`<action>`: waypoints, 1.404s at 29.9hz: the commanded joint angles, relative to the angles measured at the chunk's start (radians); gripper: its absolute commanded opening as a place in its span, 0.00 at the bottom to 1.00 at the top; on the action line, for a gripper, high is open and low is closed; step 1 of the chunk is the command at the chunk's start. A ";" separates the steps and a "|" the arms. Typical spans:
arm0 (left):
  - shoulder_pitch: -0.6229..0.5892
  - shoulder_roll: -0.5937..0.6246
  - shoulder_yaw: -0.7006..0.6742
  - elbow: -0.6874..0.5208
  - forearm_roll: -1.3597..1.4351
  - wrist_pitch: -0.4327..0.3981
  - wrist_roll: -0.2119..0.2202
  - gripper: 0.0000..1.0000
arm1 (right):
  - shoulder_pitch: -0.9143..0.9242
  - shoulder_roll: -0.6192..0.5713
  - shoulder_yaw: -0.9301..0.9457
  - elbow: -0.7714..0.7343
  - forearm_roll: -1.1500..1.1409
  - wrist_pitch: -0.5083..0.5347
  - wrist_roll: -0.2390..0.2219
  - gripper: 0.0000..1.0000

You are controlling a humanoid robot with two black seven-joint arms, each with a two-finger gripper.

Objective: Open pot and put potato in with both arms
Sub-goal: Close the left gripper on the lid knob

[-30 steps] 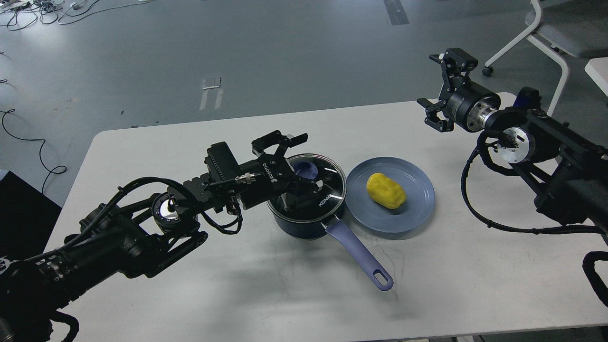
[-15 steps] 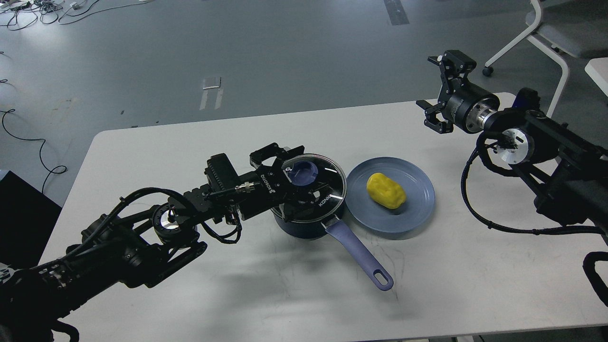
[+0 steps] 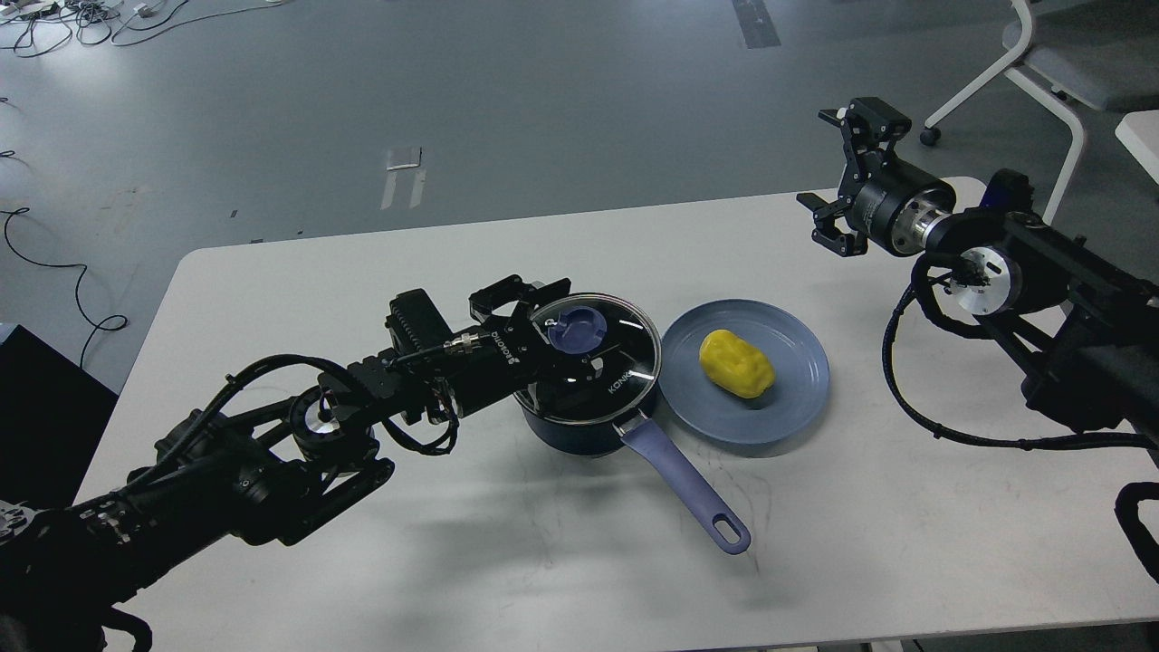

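A dark blue pot (image 3: 579,427) with a long blue handle (image 3: 688,489) stands mid-table, closed by a glass lid (image 3: 625,349) with a blue knob (image 3: 576,330). A yellow potato (image 3: 735,362) lies on a blue plate (image 3: 788,412) just right of the pot. My left gripper (image 3: 560,333) is low over the lid, its two fingers on either side of the knob with a gap still showing. My right gripper (image 3: 831,167) is open and empty, held in the air above the table's far right part, well away from the potato.
The white table (image 3: 362,272) bears pot and plate. A white-framed chair (image 3: 1041,72) and the corner of another white table (image 3: 1143,136) are at the far right. Cables (image 3: 54,18) lie on the floor at the far left. A black box (image 3: 36,398) is beside the table's left edge.
My left gripper has come down onto the lid, its fingers now level with the knob. My right gripper has barely shifted. Pot, plate and potato have not moved.
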 commanded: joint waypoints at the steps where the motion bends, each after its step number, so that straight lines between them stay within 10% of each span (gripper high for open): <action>1: -0.001 -0.004 0.001 0.009 -0.009 0.000 -0.002 0.97 | -0.004 -0.001 0.002 0.000 0.000 0.001 0.000 1.00; 14: -0.001 -0.014 0.048 0.013 -0.010 0.000 0.000 0.97 | -0.009 -0.001 0.000 -0.002 0.000 0.001 0.001 1.00; 33: -0.001 -0.012 0.048 0.029 -0.009 -0.002 -0.003 0.52 | -0.015 -0.001 -0.002 -0.023 -0.002 0.000 0.003 1.00; 42: -0.008 -0.004 0.047 0.019 -0.013 0.000 -0.015 0.46 | -0.014 -0.001 -0.003 -0.028 -0.002 0.000 0.003 1.00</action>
